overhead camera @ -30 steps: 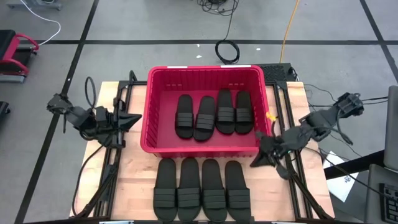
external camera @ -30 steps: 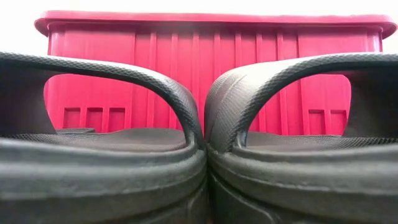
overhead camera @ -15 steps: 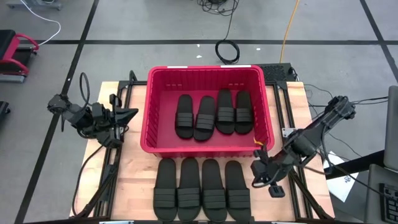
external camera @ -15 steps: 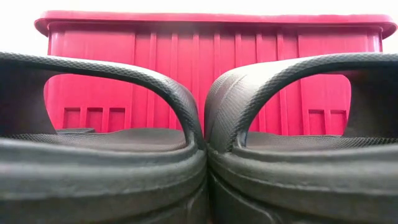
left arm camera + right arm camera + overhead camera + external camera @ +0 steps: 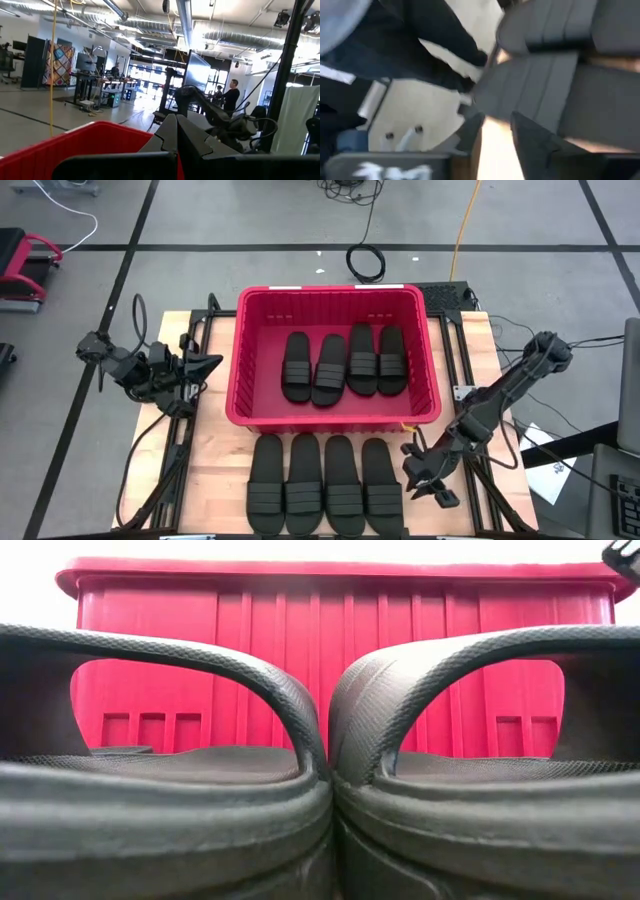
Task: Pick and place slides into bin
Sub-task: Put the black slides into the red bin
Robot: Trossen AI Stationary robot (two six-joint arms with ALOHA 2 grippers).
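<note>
The red bin [image 5: 258, 310] stands at the table's middle and holds several black slides [image 5: 345, 363] lying flat on its floor. Several more slides [image 5: 325, 480] lie side by side on their soles at the near edge; two fill the low view [image 5: 200, 810]. My right gripper [image 5: 412, 472] hangs low just right of the rightmost slide [image 5: 382, 480], fingers slightly apart and empty; its wrist view [image 5: 495, 137] shows that slide's strap [image 5: 555, 70] ahead. My left gripper [image 5: 214, 364] is shut and empty, left of the bin, and is also shut in the left wrist view [image 5: 176, 137].
Dark metal arm frames [image 5: 190, 430] run along both sides of the wooden table [image 5: 215, 470]. The bin's near wall [image 5: 320, 660] rises right behind the row of slides. A person [image 5: 231, 97] stands far off in the room.
My right gripper has swung from beside the bin's near right corner toward the table's near edge and down, ending beside the rightmost slide of the row. My left gripper has barely moved. The slides have not moved.
</note>
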